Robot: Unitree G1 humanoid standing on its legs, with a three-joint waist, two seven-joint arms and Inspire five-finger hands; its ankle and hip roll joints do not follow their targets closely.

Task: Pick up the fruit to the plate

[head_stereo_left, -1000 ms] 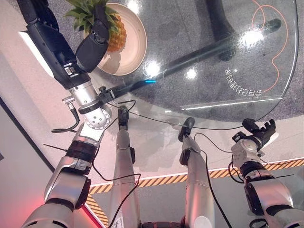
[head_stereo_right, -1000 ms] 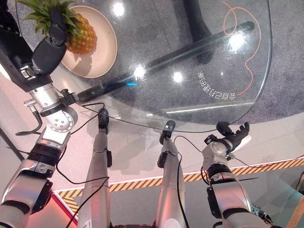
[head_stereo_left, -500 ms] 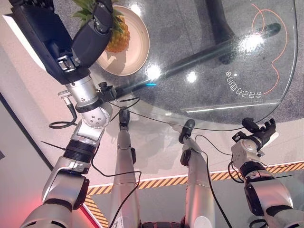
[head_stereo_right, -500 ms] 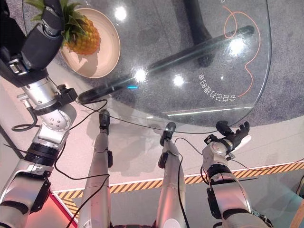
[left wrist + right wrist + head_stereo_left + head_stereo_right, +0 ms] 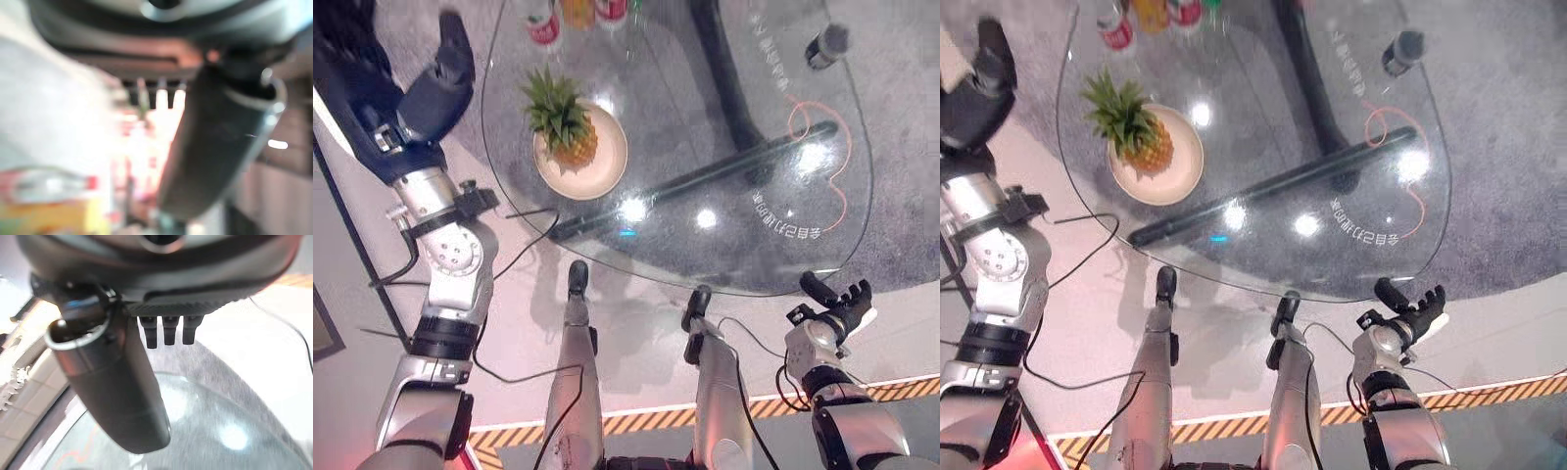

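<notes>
The round glass table (image 5: 724,186) takes up most of the scene, and on its left part sits the beige plate (image 5: 607,171) with the pineapple (image 5: 570,132) standing upright on it, leafy crown up, so the fruit already appears to be where the task wants it. A few bottles (image 5: 545,22) stand at the far edge (out of the way). The left hand (image 5: 435,83) hangs off the table's left side, fingers loose and holding nothing. The right hand (image 5: 837,304) rests low by the near edge, fingers spread and empty.
</notes>
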